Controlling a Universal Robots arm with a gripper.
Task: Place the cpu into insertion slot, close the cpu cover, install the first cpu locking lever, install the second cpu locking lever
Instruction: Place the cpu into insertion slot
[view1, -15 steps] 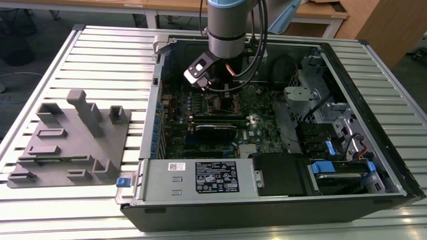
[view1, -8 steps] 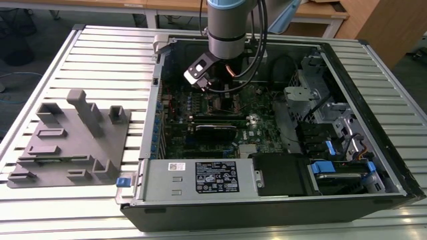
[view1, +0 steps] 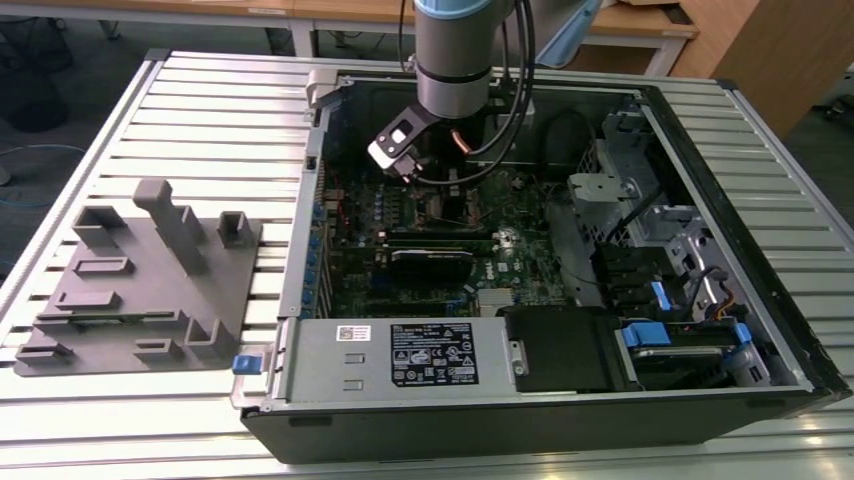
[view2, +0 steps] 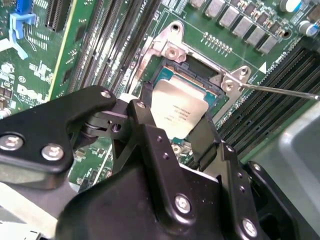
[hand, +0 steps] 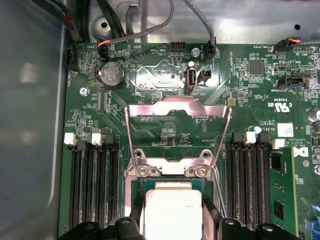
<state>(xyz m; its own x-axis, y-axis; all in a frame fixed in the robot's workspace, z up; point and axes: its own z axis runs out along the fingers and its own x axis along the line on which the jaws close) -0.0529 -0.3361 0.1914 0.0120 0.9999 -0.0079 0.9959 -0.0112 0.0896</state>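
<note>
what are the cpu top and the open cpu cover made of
cpu: the top looks like metal with a dull, matte silvery-grey finish. It reflects light softly, without mirror glints.
cpu cover: seems to be thin stamped steel or a similar metal, bright and shiny. Its edges catch sharp highlights, and the green board shows through its cut-out centre.

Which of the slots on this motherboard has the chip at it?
The insertion slot, the square one with the shiny metal rim: the cpu is at it, under the gripper. The long black slots alongside hold no cpu.
</note>
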